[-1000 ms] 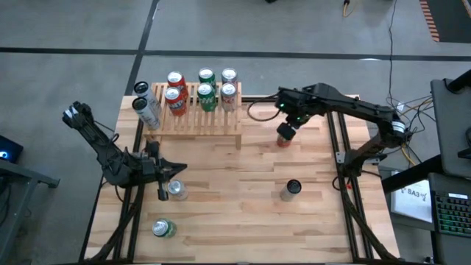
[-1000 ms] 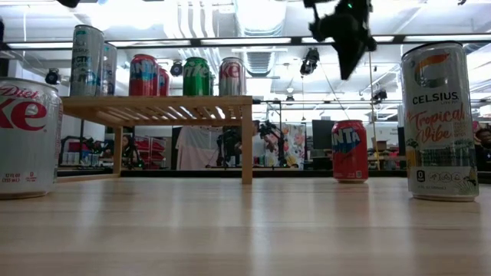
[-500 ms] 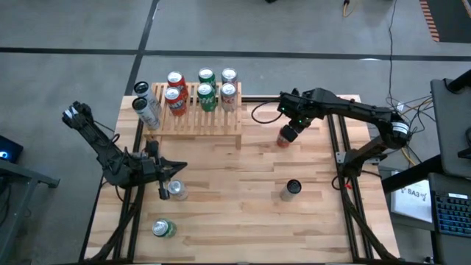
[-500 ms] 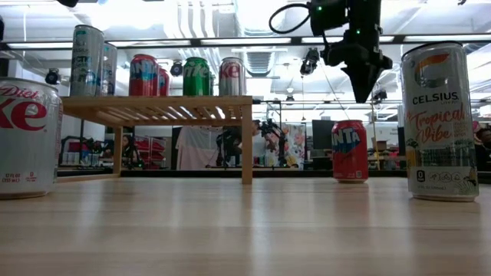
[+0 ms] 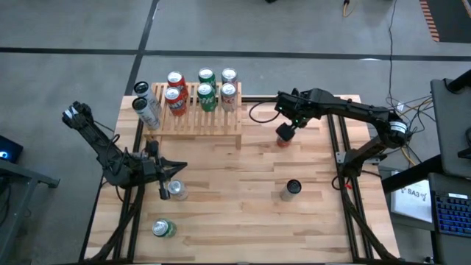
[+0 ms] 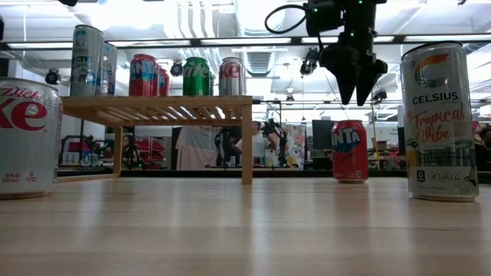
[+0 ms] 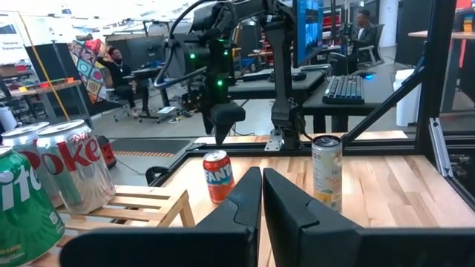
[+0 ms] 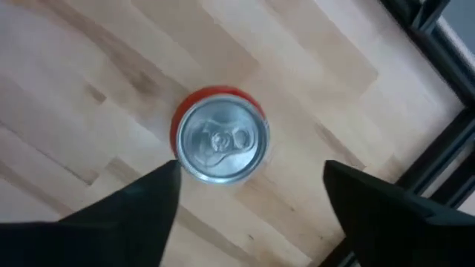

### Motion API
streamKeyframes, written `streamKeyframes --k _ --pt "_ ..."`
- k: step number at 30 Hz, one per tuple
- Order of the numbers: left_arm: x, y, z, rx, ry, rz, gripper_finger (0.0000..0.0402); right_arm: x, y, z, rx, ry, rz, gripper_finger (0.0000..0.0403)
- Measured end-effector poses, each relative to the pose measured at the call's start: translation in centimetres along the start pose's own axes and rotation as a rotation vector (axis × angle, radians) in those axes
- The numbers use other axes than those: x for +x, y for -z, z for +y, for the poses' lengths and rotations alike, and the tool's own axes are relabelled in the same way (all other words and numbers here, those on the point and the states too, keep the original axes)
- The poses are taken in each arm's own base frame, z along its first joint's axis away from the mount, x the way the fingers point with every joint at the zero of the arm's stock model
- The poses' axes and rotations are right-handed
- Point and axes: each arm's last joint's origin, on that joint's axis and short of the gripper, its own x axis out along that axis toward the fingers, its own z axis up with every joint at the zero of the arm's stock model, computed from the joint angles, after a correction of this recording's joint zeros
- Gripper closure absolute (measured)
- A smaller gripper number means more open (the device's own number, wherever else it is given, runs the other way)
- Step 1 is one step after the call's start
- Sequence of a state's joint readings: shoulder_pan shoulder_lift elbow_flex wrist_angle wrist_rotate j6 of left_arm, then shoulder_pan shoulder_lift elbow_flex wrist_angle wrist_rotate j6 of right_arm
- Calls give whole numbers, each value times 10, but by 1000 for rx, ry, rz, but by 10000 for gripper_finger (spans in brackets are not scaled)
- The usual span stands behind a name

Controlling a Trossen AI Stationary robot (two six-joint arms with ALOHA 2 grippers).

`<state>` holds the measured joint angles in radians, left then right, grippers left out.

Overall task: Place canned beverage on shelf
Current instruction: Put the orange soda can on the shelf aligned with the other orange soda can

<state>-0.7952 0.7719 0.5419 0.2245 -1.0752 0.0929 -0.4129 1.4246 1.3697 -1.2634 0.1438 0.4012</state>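
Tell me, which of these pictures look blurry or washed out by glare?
Right wrist view: the right hand has soft, unfocused fingers, while the red can top is fairly sharp. Low view: ceiling lights glare white and the near Diet Coke can looms oversized.

Right gripper (image 6: 352, 98) hangs open above the red Fanta can (image 6: 350, 150), right of the slatted light-wood shelf (image 6: 157, 109).

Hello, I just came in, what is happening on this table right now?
The right claw hangs open above the red Fanta can, which stands on the table beside the shelf. It has not gripped the can yet. Several cans already stand on the shelf. The left claw waits by a silver can at the table's left side.
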Motion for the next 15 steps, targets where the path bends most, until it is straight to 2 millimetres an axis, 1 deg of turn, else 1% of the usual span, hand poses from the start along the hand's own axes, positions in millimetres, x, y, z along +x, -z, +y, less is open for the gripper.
streamKeyframes --k 3,6,9,15 --pt "0 0 0 0 0 0 401 0 -2 0 8 5 -22 61" --pt "0 0 0 1 0 1 401 2 -4 1 13 -4 -42 41" --pt "0 0 0 1 0 1 401 5 -5 3 17 -12 -61 36" --pt "0 0 0 1 0 1 401 21 -1 4 28 -16 -49 35"
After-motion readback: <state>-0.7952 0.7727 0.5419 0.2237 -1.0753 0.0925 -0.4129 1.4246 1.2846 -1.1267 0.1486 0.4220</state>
